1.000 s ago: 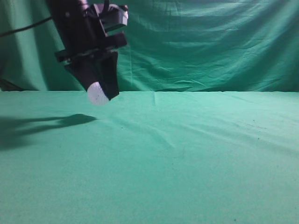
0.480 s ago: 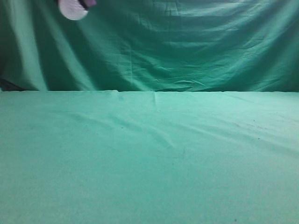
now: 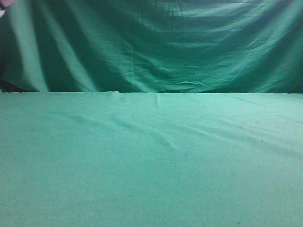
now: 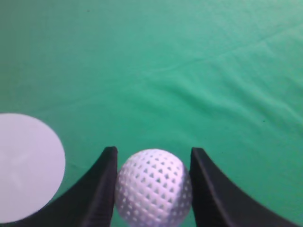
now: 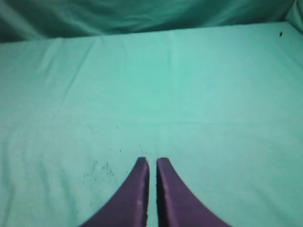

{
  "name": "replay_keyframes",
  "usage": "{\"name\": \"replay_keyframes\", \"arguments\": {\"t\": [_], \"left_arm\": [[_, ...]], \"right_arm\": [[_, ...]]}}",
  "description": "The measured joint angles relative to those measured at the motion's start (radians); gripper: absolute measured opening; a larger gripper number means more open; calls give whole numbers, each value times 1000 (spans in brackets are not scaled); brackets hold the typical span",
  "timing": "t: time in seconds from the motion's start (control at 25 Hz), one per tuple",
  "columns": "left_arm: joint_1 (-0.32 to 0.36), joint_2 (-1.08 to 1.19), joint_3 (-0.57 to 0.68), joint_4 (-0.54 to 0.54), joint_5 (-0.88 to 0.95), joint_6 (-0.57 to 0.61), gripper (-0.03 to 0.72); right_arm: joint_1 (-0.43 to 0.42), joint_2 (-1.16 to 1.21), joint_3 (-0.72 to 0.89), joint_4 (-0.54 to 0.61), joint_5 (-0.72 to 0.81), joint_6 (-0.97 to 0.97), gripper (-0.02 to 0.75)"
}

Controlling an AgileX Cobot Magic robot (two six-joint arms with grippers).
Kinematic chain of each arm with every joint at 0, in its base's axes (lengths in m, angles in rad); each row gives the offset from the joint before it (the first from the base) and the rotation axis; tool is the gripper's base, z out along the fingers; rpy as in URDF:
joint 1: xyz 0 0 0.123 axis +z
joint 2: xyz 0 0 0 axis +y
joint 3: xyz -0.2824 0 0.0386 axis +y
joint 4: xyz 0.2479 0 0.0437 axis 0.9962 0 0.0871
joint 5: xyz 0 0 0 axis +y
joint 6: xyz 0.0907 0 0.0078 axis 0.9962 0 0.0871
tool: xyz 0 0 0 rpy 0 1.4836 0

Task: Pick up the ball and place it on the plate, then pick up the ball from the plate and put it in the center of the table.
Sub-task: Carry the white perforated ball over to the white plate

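Note:
In the left wrist view my left gripper (image 4: 152, 156) is shut on the white dimpled ball (image 4: 154, 191), held well above the green table (image 4: 180, 80). The round white plate (image 4: 26, 168) lies on the cloth below, at the left edge of that view and left of the ball. In the exterior view only a small pale bit of the ball or gripper (image 3: 4, 4) shows at the top left corner; the plate is out of that view. In the right wrist view my right gripper (image 5: 152, 163) is shut and empty over bare cloth.
The green cloth table (image 3: 151, 161) fills the lower exterior view, with the draped green backdrop (image 3: 165, 42) behind it. Small dark specks (image 5: 102, 170) dot the cloth left of the right gripper.
The left gripper with the ball has risen and moved left, from over the table's left part to almost out of the exterior view's top left corner. Its shadow has gone.

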Motion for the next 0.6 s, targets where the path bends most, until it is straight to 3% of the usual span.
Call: {"name": "replay_keyframes", "arguments": {"t": [0.4, 0.6], "left_arm": [[218, -9, 31, 17, -19, -19, 298], [241, -9, 33, 182, -31, -122, 298]], "right_arm": [[0, 62, -29, 31, 259, -75, 48], [0, 128, -84, 31, 365, -150, 48]]}}
